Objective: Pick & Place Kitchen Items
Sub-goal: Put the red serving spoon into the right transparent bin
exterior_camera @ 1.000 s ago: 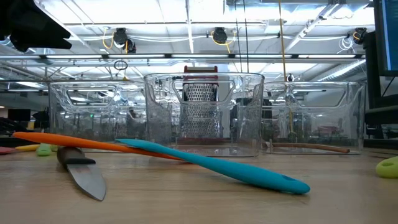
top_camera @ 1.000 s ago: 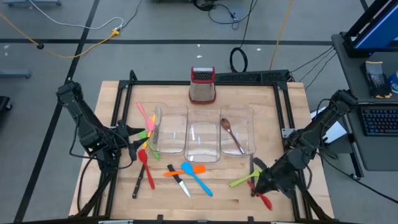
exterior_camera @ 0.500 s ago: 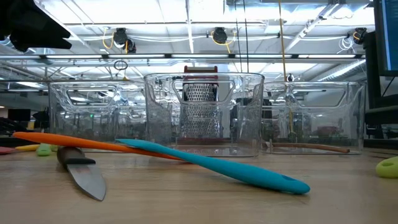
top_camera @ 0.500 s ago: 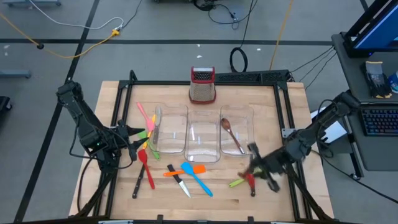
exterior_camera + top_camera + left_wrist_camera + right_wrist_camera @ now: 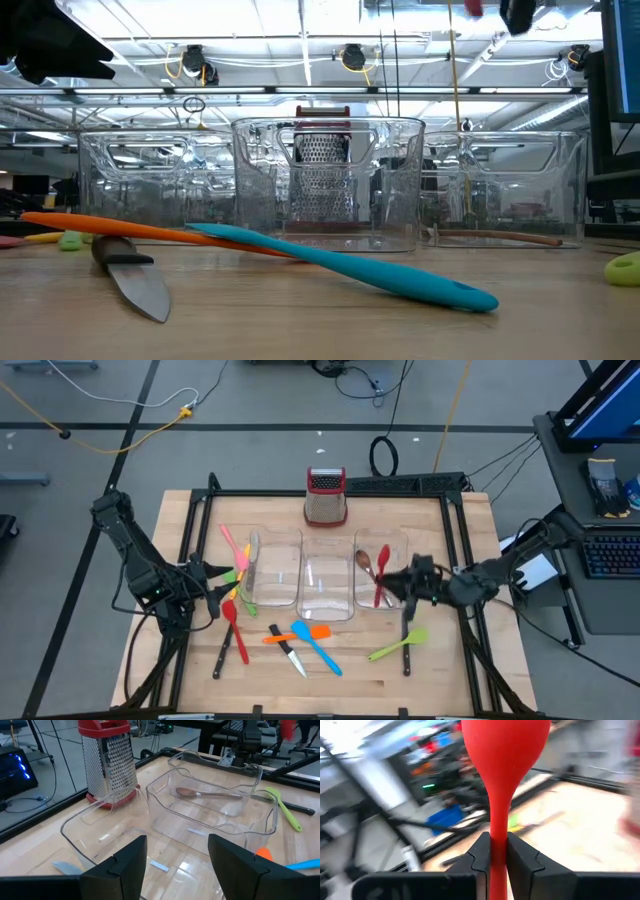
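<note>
Fingers of the right gripper (image 5: 499, 857) clamp the handle of a red spoon (image 5: 381, 577), which hangs in the air over the right-hand clear bin (image 5: 403, 575) with its bowl pointing toward the far side of the table (image 5: 460, 530). A brown spoon (image 5: 371, 574) lies inside that same bin. Just near of the bin, on the bare wood, rest a green spatula (image 5: 398, 644) and a dark-handled knife (image 5: 407, 645) touching it.

At the table's left edge the left gripper (image 5: 213, 592) waits with its fingers spread apart and nothing between them, beside the left bin (image 5: 262, 550). Pink (image 5: 234, 547), yellow (image 5: 231, 577) and red (image 5: 234, 630) utensils lie around it, and a black-handled knife (image 5: 222, 655) rests near the red one.

In the middle foreground, an orange spatula (image 5: 296, 635), a blue spatula (image 5: 317, 646) and a steel-bladed knife (image 5: 287, 649) cross one another just near of the middle bin (image 5: 328, 542). A box grater (image 5: 325, 496) with a red top stands upright at the far edge, behind the bins.
</note>
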Controlling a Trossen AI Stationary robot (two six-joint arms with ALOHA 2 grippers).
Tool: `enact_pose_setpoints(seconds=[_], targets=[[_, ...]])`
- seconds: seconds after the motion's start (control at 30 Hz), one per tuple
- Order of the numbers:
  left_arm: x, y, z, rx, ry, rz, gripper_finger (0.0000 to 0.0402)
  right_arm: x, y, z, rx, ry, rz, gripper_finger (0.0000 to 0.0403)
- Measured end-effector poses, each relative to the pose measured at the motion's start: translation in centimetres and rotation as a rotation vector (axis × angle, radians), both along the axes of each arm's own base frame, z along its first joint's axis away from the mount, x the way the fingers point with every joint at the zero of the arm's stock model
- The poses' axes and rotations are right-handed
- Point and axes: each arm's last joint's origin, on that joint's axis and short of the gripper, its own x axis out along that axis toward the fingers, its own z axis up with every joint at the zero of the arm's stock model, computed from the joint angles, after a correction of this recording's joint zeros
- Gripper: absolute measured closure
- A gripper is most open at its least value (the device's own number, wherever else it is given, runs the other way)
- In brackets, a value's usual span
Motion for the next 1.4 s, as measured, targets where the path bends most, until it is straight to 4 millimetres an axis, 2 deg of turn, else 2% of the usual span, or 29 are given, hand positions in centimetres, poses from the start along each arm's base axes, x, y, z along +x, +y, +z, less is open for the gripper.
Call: enact_pose_setpoints(seconds=[0.13, 0.27, 0.53, 0.7, 0.87, 1.07, 1.23, 1.4], targets=[[0.0, 0.0, 0.0, -0.001, -0.001, 0.001, 0.0186, -0.6, -2.5, 0.2, 0.040, 0.016, -0.150, 0.0376], [0.0, 0.0, 0.0, -0.018, -0.009, 0.006, 0.0186, -0.6, -4.7, -0.2, 0.092, 0.063, -0.200, 0.0376], [0.0, -0.1, 0.0, -0.026, -0.015, 0.006, 0.0186, -0.3, -8.6, -3.4, 0.297, 0.316, -0.293, 0.0376], [0.0, -0.1, 0.0, -0.026, -0.015, 0.006, 0.0186, 0.9, -10.1, -4.9, 0.375, 0.417, -0.276, 0.0376], [0.0, -0.1, 0.0, -0.027, -0.012, 0.004, 0.0186, 2.1, -10.6, -7.0, 0.448, 0.552, -0.233, 0.0376], [0.0, -0.1, 0.0, -0.038, 0.005, -0.005, 0.0186, 2.6, -10.5, -8.8, 0.522, 0.676, -0.237, 0.0375], [0.0, -0.1, 0.0, -0.041, 0.009, -0.008, 0.0186, 2.7, -10.4, -9.4, 0.582, 0.719, -0.224, 0.0365], [0.0, -0.1, 0.0, -0.041, 0.010, -0.008, 0.0186, 2.8, -10.3, -9.5, 0.598, 0.732, -0.203, 0.0375]])
